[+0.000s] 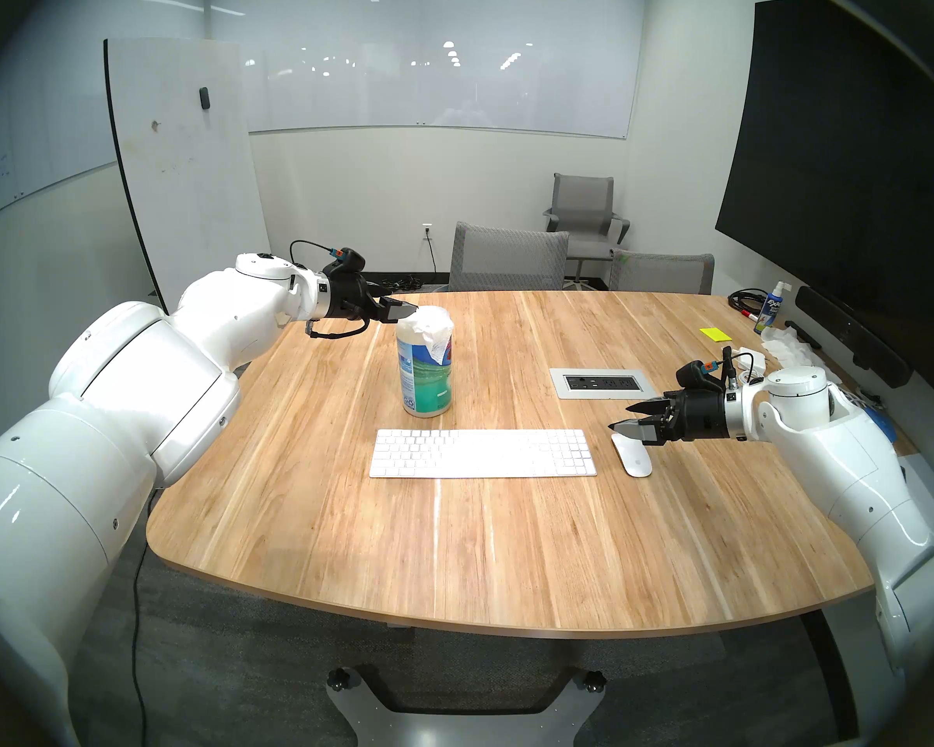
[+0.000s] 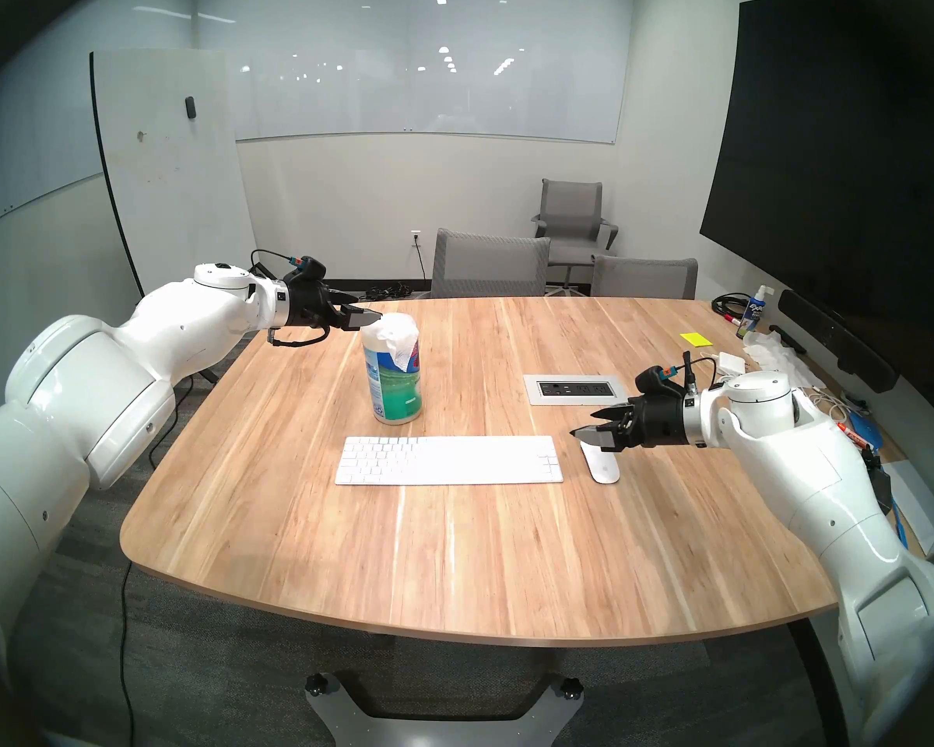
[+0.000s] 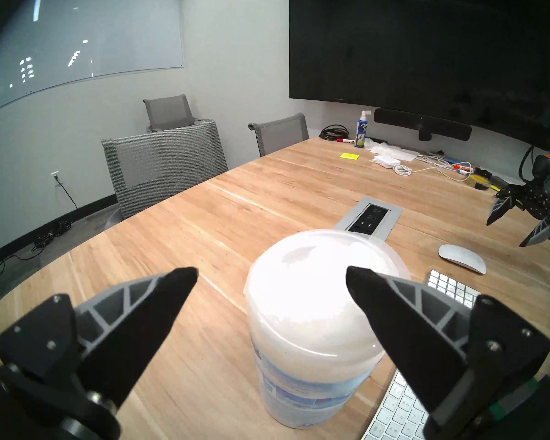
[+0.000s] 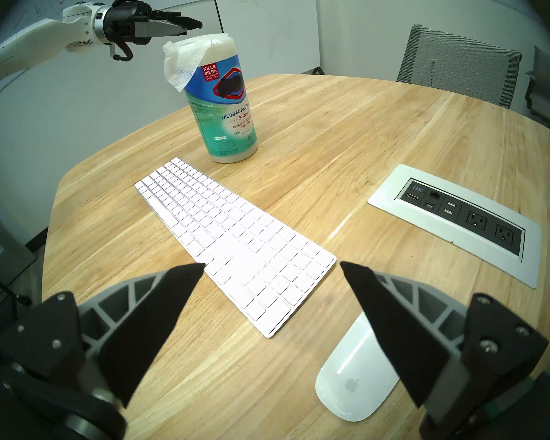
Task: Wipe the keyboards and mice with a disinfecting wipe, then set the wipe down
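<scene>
- On the wooden table, head stereo left view: the white keyboard lies flat just in front of the wipe canister. The white mouse lies just past the keyboard's right end, apart from it.
- Same view: a wipe protrudes from the canister top and hangs down its side. The left gripper is level with the canister top, its tip at the wipe; contact cannot be confirmed. The right gripper hovers over the far end of the mouse, fingers spread.
- Head stereo right view: the layout matches. The keyboard is in front of the canister; the mouse is partly covered by the right gripper.
- Left wrist view: the left gripper has its fingers apart, with nothing between them. The canister stands ahead, nearer the right-hand finger.
- Right wrist view: the right gripper is spread and empty. The keyboard runs from the canister toward the gripper; the mouse lies beside the keyboard's near end, under one finger.
</scene>
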You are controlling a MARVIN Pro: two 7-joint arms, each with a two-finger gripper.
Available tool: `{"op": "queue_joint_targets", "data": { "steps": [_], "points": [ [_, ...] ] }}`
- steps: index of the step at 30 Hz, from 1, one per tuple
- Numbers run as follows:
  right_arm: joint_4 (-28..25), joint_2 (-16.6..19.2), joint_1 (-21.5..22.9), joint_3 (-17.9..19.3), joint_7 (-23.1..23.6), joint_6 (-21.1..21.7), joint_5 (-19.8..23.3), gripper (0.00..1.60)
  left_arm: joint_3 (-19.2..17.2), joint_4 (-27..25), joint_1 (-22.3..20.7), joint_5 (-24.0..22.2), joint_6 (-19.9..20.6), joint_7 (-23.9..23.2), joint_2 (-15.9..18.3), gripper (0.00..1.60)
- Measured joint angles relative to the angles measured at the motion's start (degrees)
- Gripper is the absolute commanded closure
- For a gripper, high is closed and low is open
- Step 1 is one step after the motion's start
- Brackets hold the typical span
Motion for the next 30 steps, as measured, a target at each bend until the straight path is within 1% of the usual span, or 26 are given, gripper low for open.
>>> {"op": "queue_joint_targets", "data": {
  "steps": [9,30],
  "points": [
    [0.0,0.0,0.0,0.0,0.0,0.0,0.0,0.0,0.7,0.1,0.0,1.3,-0.7,-1.2,-0.1,0.0],
    [0.0,0.0,0.0,0.0,0.0,0.0,0.0,0.0,-0.5,0.5,0.1,1.2,-1.5,-2.2,-0.1,0.0]
  ]
}}
